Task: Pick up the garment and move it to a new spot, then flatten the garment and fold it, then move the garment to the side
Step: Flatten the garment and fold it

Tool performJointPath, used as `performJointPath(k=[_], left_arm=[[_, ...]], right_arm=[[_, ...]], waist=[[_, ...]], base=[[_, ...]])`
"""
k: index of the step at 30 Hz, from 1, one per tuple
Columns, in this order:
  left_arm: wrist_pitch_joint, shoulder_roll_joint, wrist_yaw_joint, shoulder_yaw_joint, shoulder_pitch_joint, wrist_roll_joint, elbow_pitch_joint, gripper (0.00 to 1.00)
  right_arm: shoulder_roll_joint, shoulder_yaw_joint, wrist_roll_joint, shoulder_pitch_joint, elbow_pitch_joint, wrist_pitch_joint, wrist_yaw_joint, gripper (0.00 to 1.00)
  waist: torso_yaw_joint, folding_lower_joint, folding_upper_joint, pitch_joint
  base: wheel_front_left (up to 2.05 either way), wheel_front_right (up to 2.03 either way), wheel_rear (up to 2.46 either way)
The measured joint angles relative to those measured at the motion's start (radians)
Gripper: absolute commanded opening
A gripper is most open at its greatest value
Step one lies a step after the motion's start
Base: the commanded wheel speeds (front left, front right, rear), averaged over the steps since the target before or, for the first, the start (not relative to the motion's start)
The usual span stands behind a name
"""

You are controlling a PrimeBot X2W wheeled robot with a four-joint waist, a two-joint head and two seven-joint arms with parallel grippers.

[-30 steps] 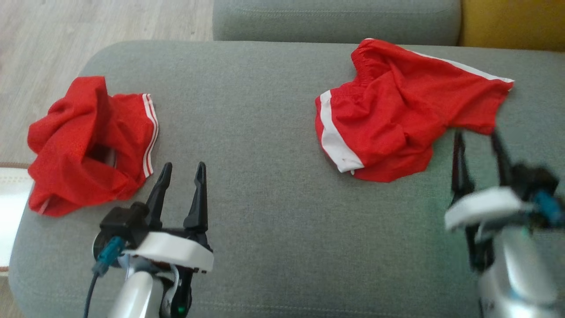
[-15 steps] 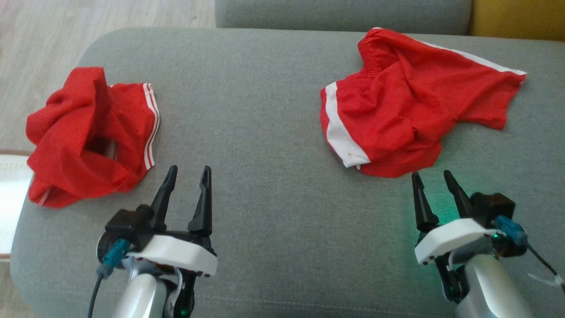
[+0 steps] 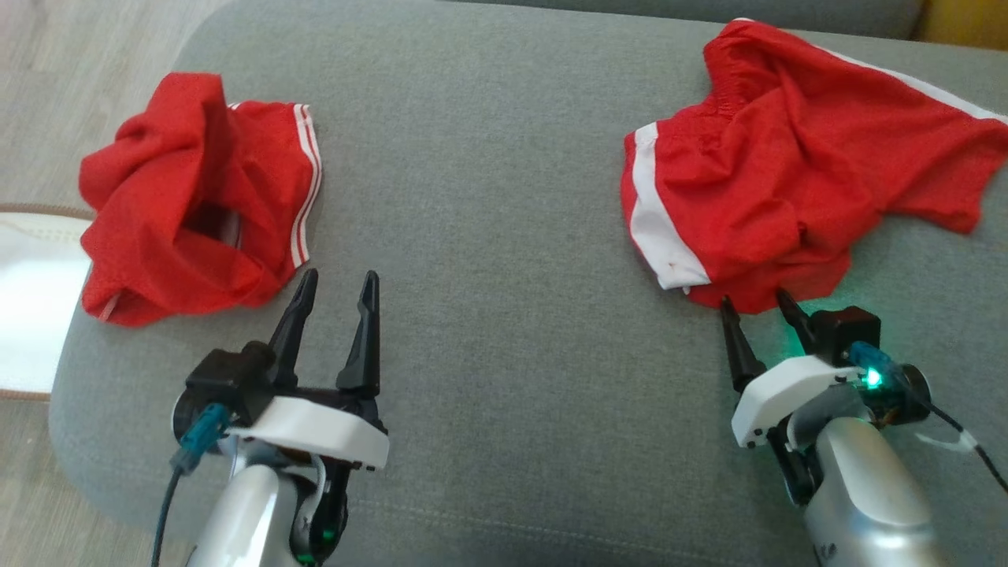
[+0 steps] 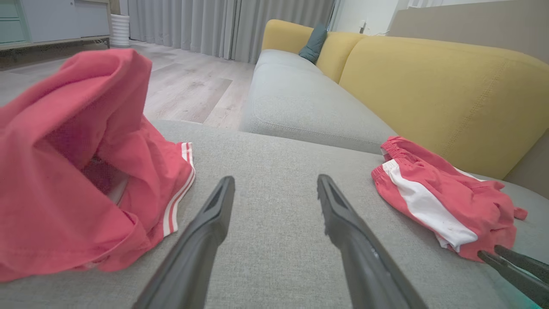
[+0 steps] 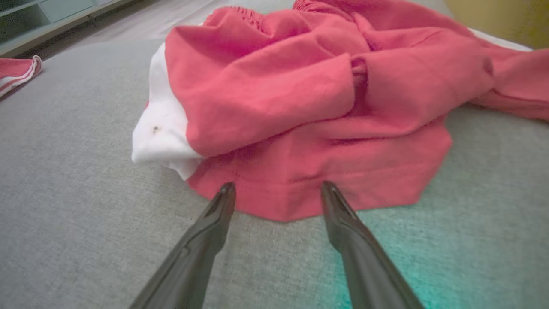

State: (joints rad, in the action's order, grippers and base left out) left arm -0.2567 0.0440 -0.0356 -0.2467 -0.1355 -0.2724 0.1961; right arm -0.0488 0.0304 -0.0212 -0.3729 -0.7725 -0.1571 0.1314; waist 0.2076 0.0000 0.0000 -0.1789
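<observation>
Barely started: my right jaws sit open at the hem of the shorts (image 3: 787,173), left jaws open too, nothing grabbed. Moving, flattening, folding all ahead.

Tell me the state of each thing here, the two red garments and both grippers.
Left red garment: crumpled heap, not held.
Right red garment: rumpled, unfolded, not held.
Left gripper: jaws open, empty.
Right gripper: jaws open, tips at the right garment's near hem.
</observation>
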Motion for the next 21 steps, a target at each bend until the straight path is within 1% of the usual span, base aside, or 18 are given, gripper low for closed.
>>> performJointPath(k=[3, 4, 5, 6, 10, 16, 21], left_arm=[[0.000, 0.000, 0.000, 0.000, 0.000, 0.000, 0.001, 1.00], [0.000, 0.000, 0.000, 0.000, 0.000, 0.000, 0.001, 1.00], [0.000, 0.000, 0.000, 0.000, 0.000, 0.000, 0.001, 1.00], [0.000, 0.000, 0.000, 0.001, 0.000, 0.000, 0.001, 1.00], [0.000, 0.000, 0.000, 0.002, 0.000, 0.000, 0.001, 1.00], [0.000, 0.000, 0.001, 0.005, 0.000, 0.000, 0.003, 1.00], [0.000, 0.000, 0.004, 0.007, 0.003, 0.000, 0.004, 1.00]], right_arm=[[0.000, -0.012, 0.020, -0.017, -0.034, -0.001, 0.000, 1.00], [0.000, -0.017, 0.026, -0.024, -0.044, -0.001, 0.000, 0.95], [0.000, -0.022, 0.033, -0.033, -0.052, -0.004, 0.000, 0.24], [-0.001, -0.025, 0.038, -0.042, -0.059, -0.012, 0.000, 0.00], [-0.001, -0.028, 0.044, -0.066, -0.086, -0.024, 0.000, 0.00], [0.000, -0.037, 0.054, -0.068, -0.095, -0.034, 0.000, 0.00], [-0.001, -0.066, 0.116, -0.060, -0.041, -0.029, 0.000, 0.00]], waist=[[0.007, 0.0000, 0.0000, -0.007], [0.008, 0.0000, 0.0000, -0.009], [0.008, 0.0000, 0.0000, -0.010], [0.008, 0.0000, 0.0000, -0.011], [-0.001, 0.0000, 0.0000, -0.013], [-0.025, 0.0000, 0.0000, 0.002], [-0.059, 0.0000, 0.0000, 0.032]], base=[[0.00, 0.00, 0.00], [0.00, 0.00, 0.00], [0.00, 0.00, 0.00], [0.00, 0.00, 0.00], [0.00, 0.00, 0.00], [0.00, 0.00, 0.00], [0.00, 0.00, 0.00]])
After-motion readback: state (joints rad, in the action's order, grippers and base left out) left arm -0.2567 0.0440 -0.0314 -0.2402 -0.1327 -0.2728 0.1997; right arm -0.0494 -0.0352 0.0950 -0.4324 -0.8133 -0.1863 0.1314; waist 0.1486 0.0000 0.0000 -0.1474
